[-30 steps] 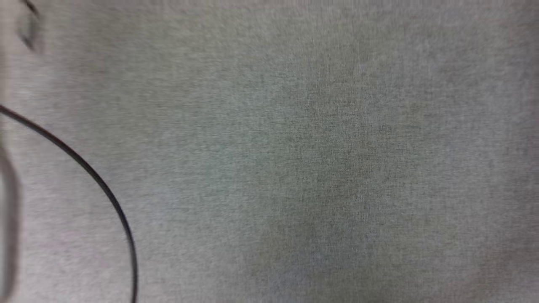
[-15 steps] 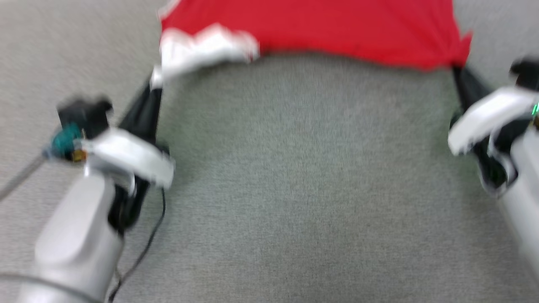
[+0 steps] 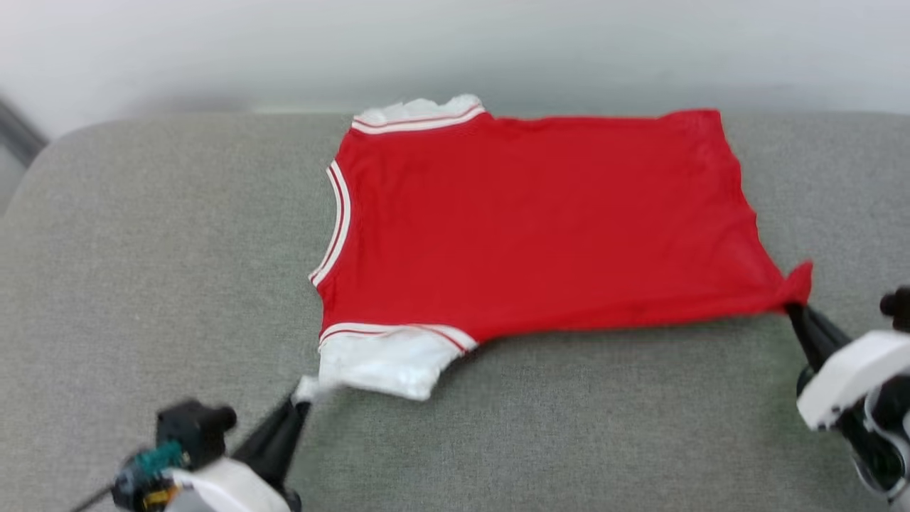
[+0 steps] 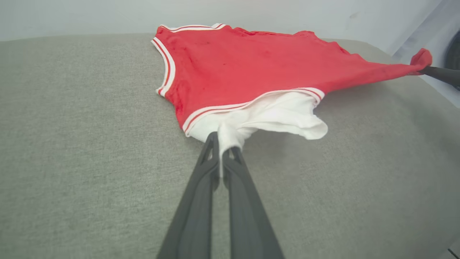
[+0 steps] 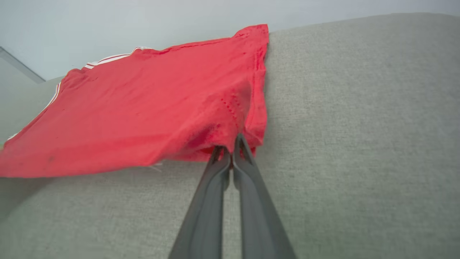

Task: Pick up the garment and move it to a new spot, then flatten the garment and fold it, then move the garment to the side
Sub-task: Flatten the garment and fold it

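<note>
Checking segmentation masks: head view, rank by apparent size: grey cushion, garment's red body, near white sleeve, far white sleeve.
1. grey cushion
2. garment's red body
3. near white sleeve
4. far white sleeve; farther away and partly hidden, so real size unsure.

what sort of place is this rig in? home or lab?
Hard to tell; probably an indoor test space. The jersey is spread over a wide grey fabric pad with rounded corners, like a cushion or padded bench, set against a bare pale wall.
</note>
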{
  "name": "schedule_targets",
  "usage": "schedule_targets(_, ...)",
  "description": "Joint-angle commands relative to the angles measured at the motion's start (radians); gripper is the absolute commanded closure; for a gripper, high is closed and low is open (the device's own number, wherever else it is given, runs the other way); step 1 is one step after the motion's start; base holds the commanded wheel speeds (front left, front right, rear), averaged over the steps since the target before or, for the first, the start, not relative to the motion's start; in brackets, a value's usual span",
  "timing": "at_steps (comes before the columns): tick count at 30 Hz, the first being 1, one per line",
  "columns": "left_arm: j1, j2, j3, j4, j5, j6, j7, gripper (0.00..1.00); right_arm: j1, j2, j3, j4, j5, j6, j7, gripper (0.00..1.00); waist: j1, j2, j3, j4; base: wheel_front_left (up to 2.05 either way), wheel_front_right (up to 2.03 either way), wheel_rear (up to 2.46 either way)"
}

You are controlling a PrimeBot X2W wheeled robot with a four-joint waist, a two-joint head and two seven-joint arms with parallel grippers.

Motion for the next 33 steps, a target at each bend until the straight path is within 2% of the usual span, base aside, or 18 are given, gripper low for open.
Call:
schedule_targets(1, 0.049, 0.001, -0.01, -0.028, -0.006, 0.013, 0.008, 1.0, 0.042, -0.02, 0.001, -0.022, 0.007, -0.001, 0.007, 1.0, 0.0004, 0.0, -0.026, -0.001, 0.0, 0.0, 0.0)
schedule_targets(8, 0.228, 0.006, -0.042, -0.14, -0.032, 0.071, 0.02, 1.0, 0.219, -0.071, -0.053, -0.178, 0.019, -0.001, 0.075, 1.0, 0.0004, 0.0, -0.056, -0.015, 0.0, 0.0, 0.0)
schedule_targets(14, 0.298, 0.023, -0.056, -0.18, -0.042, 0.087, 0.029, 1.0, 0.366, -0.048, -0.15, -0.283, 0.018, -0.001, 0.14, 1.0, 0.0004, 0.0, -0.065, -0.02, 0.0, 0.0, 0.0)
schedule_targets(23, 0.238, 0.03, -0.044, -0.218, -0.008, 0.07, -0.004, 1.0, 0.431, 0.016, -0.271, -0.406, -0.015, -0.001, 0.225, 1.0, 0.0004, 0.0, -0.052, -0.035, 0.0, 0.0, 0.0)
schedule_targets(33, 0.056, -0.007, 0.002, -0.221, 0.024, 0.061, -0.035, 1.0, 0.364, 0.083, -0.388, -0.527, -0.101, -0.001, 0.363, 1.0, 0.0004, 0.0, 0.041, -0.04, 0.0, 0.0, 0.0)
